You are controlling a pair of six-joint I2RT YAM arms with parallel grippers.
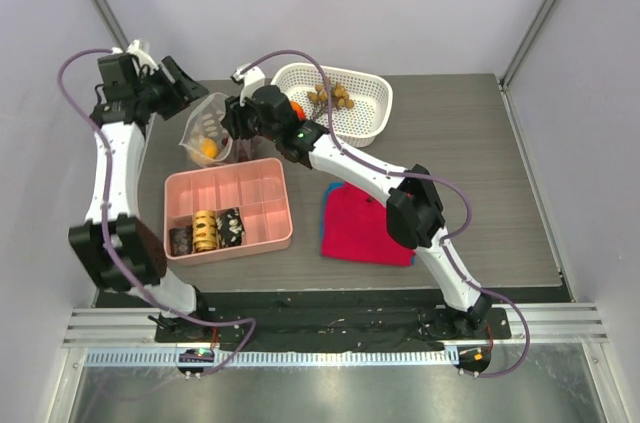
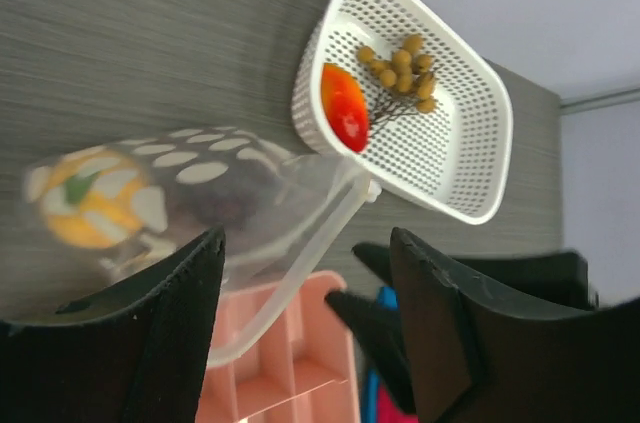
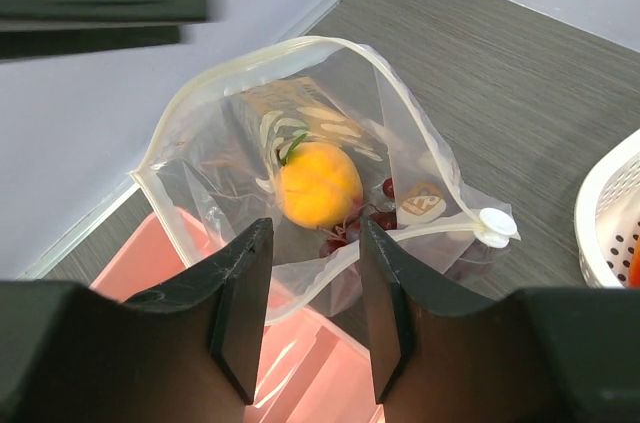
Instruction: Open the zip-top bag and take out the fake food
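The clear zip-top bag [image 1: 205,128] stands with its mouth open at the back left of the table. In the right wrist view the bag [image 3: 200,153] holds an orange-yellow fruit [image 3: 318,183] and a dark red cluster [image 3: 350,228]. My right gripper [image 3: 312,233] is open, its fingers either side of the bag's near rim. My left gripper [image 2: 305,283] is open, in the air clear of the bag. A tan-brown ball cluster [image 2: 400,68] and a red piece [image 2: 345,108] lie in the white mesh basket [image 2: 480,193].
A pink compartment tray [image 1: 265,223] with a yellow coil and dark blocks sits just in front of the bag. A red cloth [image 1: 365,228] over a blue one lies at centre right. The basket [image 1: 375,108] stands at the back, right of the bag.
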